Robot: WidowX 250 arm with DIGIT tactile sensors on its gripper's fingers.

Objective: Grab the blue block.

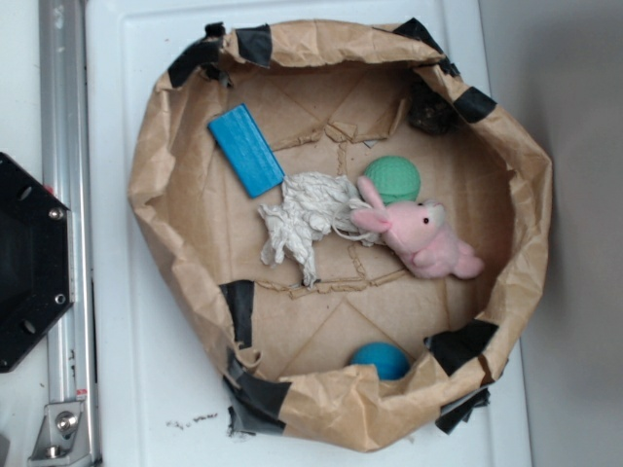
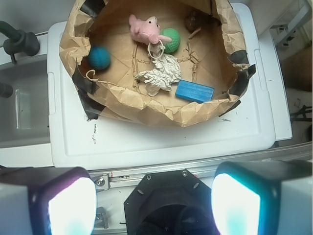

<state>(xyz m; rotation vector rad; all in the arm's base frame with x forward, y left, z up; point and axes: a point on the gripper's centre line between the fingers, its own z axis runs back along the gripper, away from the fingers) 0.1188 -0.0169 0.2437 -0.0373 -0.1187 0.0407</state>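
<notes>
The blue block [image 1: 245, 149] is a flat bright-blue slab lying on the floor of a brown paper-lined basin [image 1: 156, 165], at its upper left in the exterior view. In the wrist view the blue block [image 2: 195, 91] lies near the basin's front wall, right of centre. My gripper [image 2: 154, 203] hangs high above the robot's black base, well short of the basin, open with nothing between its two glowing pads [image 2: 235, 203]. The exterior view does not show the gripper.
Inside the basin lie a crumpled white cloth [image 1: 304, 218], a green ball [image 1: 393, 179], a pink bunny toy [image 1: 421, 236], a small blue ball [image 1: 380, 360] and a dark lump [image 1: 430, 115]. A metal rail [image 1: 66, 195] and black base plate [image 1: 29, 263] sit left.
</notes>
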